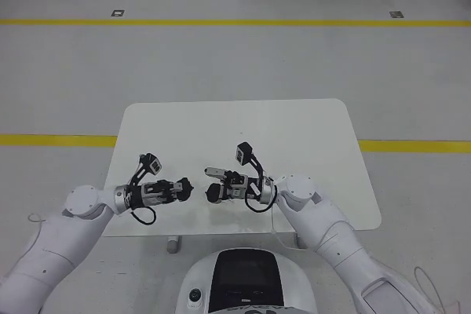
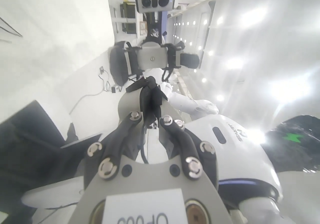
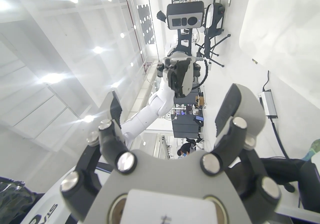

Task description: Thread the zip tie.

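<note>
Above the near half of the white table [image 1: 298, 125], the two grippers face each other, close but apart. The right gripper [image 3: 172, 107] is spread wide and holds nothing. The left gripper [image 2: 150, 96] is clamped on what looks like a black zip tie [image 2: 133, 87].

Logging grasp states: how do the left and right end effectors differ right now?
The left end effector is shut; the right end effector is open. The left grips a black zip tie; the right holds nothing. Both hover over the white table, tips facing each other.
</note>
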Controlling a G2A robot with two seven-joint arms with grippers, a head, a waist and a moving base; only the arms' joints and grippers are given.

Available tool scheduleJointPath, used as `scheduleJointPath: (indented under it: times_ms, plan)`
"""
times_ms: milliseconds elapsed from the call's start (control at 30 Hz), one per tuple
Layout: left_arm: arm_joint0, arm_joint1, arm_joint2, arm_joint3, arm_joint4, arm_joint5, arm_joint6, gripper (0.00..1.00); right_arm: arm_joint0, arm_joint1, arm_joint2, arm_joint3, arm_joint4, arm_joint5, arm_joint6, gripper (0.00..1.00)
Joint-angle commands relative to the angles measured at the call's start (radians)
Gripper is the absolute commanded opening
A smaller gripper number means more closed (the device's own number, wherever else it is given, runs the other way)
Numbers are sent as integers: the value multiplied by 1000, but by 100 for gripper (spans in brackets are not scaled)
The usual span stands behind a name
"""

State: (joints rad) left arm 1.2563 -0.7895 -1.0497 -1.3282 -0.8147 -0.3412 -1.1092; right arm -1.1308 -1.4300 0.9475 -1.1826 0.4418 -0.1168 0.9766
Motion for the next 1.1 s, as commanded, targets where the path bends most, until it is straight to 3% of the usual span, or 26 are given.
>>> scheduleJointPath:
  times_ms: [0, 67, 300, 500, 767, 1067]
  plan:
    - [-1, -10, -30, 1, 50, 1, 38, 0, 0, 0, 0, 0, 0, 0, 0, 100]
    - [9, -26, -71, -12, 97, 1, 71, 0, 0, 0, 0, 0, 0, 0, 0, 100]
    - [59, -86, -197, -24, 236, 1, 79, 0, 0, 0, 0, 0, 0, 0, 0, 100]
    - [78, -141, -288, 3, 264, 1, -1, 0, 0, 0, 0, 0, 0, 0, 0, 100]
    - [71, -210, -393, 74, 289, 1, -120, 0, 0, 0, 0, 0, 0, 0, 0, 100]
    - [73, -284, -503, 97, 357, 1, -198, 0, 0, 0, 0, 0, 0, 0, 0, 100]
